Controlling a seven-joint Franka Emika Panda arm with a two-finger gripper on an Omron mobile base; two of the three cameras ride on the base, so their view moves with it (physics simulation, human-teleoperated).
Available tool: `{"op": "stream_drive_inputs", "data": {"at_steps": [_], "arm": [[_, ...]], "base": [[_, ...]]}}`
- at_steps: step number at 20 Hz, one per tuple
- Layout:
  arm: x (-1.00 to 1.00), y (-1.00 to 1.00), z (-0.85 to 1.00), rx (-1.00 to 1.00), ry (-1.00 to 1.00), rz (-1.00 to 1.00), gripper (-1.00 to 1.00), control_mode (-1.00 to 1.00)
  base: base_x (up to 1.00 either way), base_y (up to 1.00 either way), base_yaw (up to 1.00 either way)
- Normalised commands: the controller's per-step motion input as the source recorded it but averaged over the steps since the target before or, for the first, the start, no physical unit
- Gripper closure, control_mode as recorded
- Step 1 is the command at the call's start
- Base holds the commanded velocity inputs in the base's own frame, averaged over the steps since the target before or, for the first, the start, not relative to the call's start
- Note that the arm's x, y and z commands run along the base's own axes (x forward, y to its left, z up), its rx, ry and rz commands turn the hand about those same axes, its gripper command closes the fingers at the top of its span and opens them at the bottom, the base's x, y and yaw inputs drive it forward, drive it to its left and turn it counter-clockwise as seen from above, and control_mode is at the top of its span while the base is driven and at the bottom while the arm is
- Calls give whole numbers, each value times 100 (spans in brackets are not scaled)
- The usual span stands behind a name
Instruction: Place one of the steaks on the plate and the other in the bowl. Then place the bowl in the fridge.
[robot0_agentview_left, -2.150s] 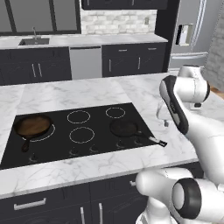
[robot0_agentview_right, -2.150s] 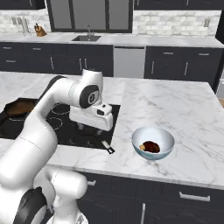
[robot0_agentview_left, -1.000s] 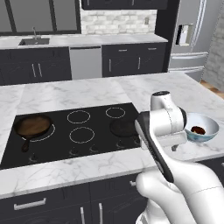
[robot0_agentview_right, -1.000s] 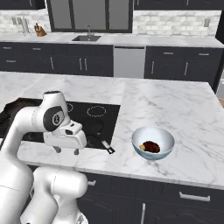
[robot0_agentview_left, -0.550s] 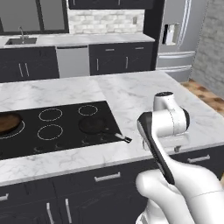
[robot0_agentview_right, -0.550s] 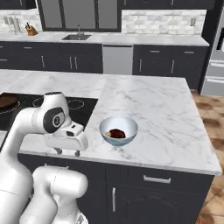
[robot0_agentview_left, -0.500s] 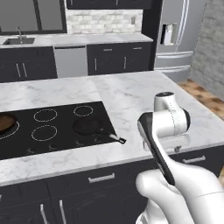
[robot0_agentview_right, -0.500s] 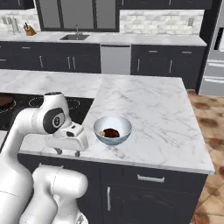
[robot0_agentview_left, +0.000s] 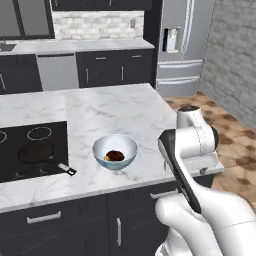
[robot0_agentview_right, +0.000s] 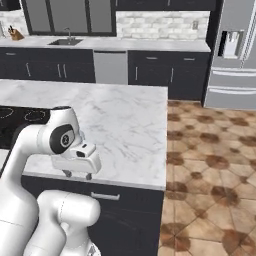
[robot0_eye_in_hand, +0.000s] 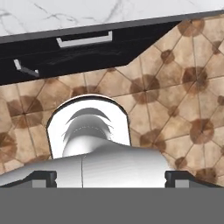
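The pale bowl (robot0_agentview_left: 115, 151) stands on the marble island (robot0_agentview_left: 120, 112) near its front edge, with one dark steak (robot0_agentview_left: 116, 155) lying inside. My gripper (robot0_agentview_right: 78, 175) hangs low at the island's front edge, to the right of the bowl and apart from it. Its jaws are open with nothing between them. In the left base view the hand (robot0_agentview_left: 201, 163) is tucked under the folded arm. The grey fridge (robot0_agentview_left: 180, 45) stands at the back right with its doors shut, also seen as the fridge (robot0_agentview_right: 235, 50) in the right base view. The plate is out of view.
A black skillet (robot0_agentview_left: 39, 152) sits on the cooktop (robot0_agentview_left: 20, 150) left of the bowl. Brown tiled floor (robot0_agentview_right: 210, 165) lies between island and fridge. A dishwasher (robot0_agentview_right: 110, 67) and dark cabinets line the back wall. The hand view looks down at cabinet fronts (robot0_eye_in_hand: 87, 48) and floor.
The whole picture has shifted: the base has driven right along the island, so the bowl now sits mid-left view and the fridge is nearer. The arm stays folded, gripper open.
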Motion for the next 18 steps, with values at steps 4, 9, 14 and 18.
{"op": "stream_drive_inputs", "data": {"at_steps": [4,9,14,18], "arm": [[0,0,0,0,0,0,-100,100],[0,0,0,0,0,0,-100,100],[0,0,0,0,0,0,-100,100],[0,0,0,0,0,0,-100,100]], "base": [[0,-100,0],[0,-100,0],[0,-100,0],[10,-100,0]]}}
